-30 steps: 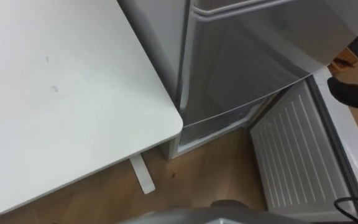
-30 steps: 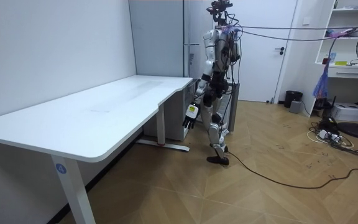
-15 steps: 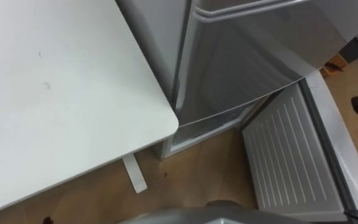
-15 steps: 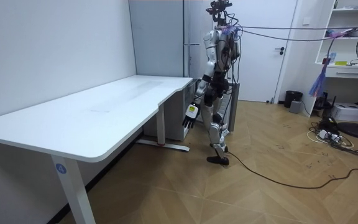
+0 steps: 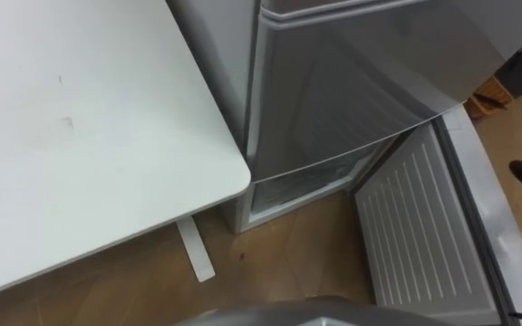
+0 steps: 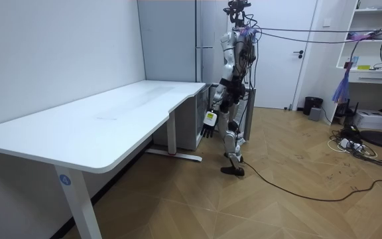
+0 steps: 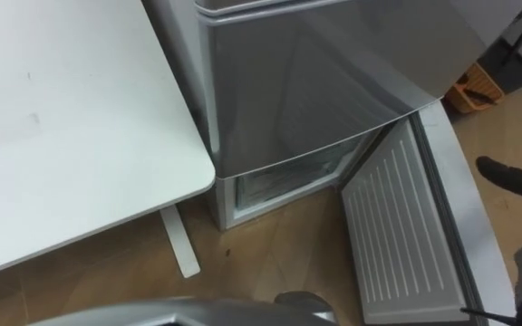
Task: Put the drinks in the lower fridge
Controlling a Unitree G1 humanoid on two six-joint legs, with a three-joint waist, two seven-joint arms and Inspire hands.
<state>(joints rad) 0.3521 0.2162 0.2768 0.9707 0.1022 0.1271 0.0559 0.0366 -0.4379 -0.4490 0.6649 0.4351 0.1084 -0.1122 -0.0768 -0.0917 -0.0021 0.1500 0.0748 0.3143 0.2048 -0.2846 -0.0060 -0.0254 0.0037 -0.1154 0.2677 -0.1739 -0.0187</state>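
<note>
Ahead of the left hand, which hangs loose and empty, the lower fridge stands open. The right hand has drawn back from its door, fingers unreadable. Drinks still need fetching.

eye views: head-down, close on fridge | room view: far, shares fridge

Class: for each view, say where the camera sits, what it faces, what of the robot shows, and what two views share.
Left eye view: on the robot's head, looking down at the table, fridge and its open lower door; chest at bottom edge.
Right eye view: just beside, same scene; dark shape at right edge, likely the right robot hand.
Room view: across the room, facing the whole robot by the fridge, left robot hand hanging.
Eye views share table, fridge, door.
</note>
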